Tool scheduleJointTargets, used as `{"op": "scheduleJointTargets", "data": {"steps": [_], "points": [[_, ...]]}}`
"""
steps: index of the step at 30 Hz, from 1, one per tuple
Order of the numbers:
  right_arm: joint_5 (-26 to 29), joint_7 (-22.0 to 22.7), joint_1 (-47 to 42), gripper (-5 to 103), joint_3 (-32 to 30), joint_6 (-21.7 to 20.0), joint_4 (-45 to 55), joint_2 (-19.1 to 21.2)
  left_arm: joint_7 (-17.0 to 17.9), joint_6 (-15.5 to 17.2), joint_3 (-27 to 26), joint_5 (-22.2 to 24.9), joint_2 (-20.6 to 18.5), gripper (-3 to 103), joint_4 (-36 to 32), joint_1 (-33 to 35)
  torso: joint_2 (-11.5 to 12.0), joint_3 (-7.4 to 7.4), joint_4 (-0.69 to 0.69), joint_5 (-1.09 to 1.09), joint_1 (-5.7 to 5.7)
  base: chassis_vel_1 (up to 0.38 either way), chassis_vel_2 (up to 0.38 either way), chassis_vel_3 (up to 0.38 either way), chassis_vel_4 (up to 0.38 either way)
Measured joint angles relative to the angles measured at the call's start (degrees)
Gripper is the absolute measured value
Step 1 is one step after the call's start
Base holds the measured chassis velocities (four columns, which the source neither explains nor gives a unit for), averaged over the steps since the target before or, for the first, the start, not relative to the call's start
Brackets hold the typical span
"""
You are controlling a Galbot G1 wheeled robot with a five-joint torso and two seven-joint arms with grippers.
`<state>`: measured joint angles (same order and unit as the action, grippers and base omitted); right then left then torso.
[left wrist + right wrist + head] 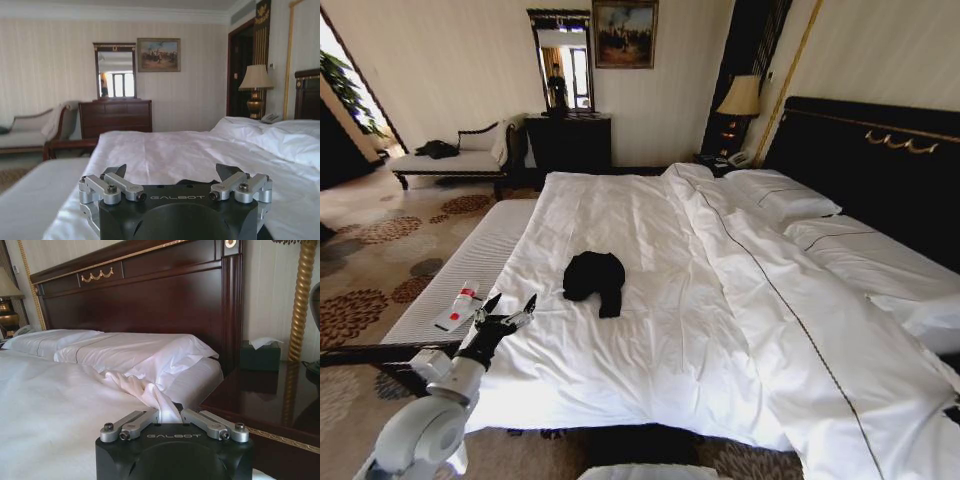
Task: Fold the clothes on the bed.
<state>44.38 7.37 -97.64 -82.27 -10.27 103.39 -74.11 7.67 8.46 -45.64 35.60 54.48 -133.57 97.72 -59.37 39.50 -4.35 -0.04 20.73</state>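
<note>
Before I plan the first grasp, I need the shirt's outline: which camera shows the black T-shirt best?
The head view: the black T-shirt lies crumpled on the bed, its whole outline visible, ahead of the open left gripper. The left wrist view catches a dark sliver just above the gripper body. The right wrist view faces the headboard.

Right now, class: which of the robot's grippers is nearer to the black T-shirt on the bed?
Left. The left gripper hovers open at the bed's near left edge, just short of the black T-shirt. The right gripper is far across the bed, pinching white bedding beside the headboard.
</note>
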Motion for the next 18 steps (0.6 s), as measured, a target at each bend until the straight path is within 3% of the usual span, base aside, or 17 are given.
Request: {"op": "scheduleJointTargets", "data": {"steps": [2,6,13,18], "points": [[-0.02,0.01,1.55,1,1.41,0.29,-2.28,0.96,1.21,0.35,-0.13,-4.17,-1.06,100,-1.06,0.37,0.0,0.0,-0.07,-0.01,0.0,0.0,0.0,0.0,0.0],[-0.23,0.04,3.48,0,2.93,0.97,-6.54,2.2,2.09,0.89,-0.24,-4.28,-1.61,100,-1.79,0.78,-0.01,0.0,-0.04,0.01,-0.02,0.0,0.0,0.0,0.0],[-0.97,-1.37,5.14,0,4.96,5.23,-12.67,2.98,1.74,1.2,-0.54,1.46,2.71,100,0.5,-0.02,-0.01,0.0,0.01,0.01,-0.01,0.0,0.0,0.0,0.0],[-2.35,-1.58,5.53,0,5.01,6.2,-14.58,2.72,1.5,1.13,-0.21,2.58,3.32,100,2.79,-1.53,-0.01,0.0,0.08,0.01,-0.01,0.0,0.0,0.0,0.0]]}}
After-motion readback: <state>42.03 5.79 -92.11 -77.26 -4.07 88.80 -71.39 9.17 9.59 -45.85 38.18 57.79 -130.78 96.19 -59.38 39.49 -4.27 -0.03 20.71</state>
